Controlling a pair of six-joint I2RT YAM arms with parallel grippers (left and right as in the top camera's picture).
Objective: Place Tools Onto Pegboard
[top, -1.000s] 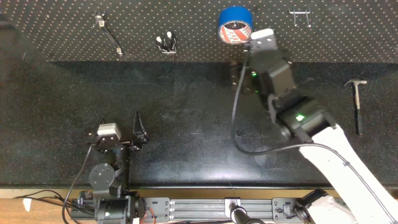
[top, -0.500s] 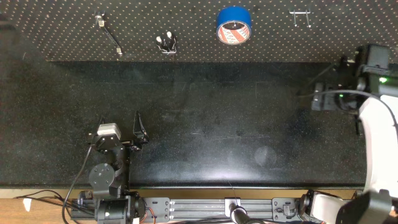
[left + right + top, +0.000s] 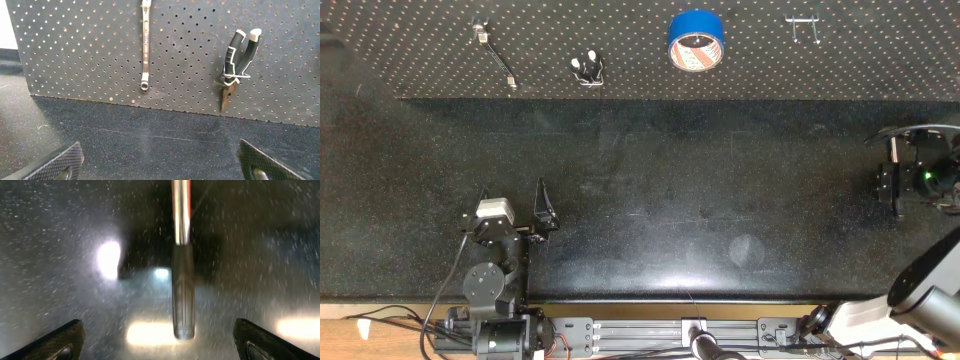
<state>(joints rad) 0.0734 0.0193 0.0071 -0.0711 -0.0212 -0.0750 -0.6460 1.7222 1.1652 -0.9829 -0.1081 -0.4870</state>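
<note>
Right gripper point(image 3: 157, 332): my fingers are spread wide, empty, on either side of the hammer's grip.
Hammer point(image 3: 182, 290): flat on the table point(image 3: 670, 180), far right.
Left gripper point(image 3: 160, 160): fingers apart, empty, facing the pegboard point(image 3: 75, 50).
Pegboard: wrench point(image 3: 145, 45), pliers point(image 3: 235, 60), blue tape point(image 3: 696, 42) and wire hook point(image 3: 803, 28) hang there.
Writing: the tape's core label is too small to read.
</note>
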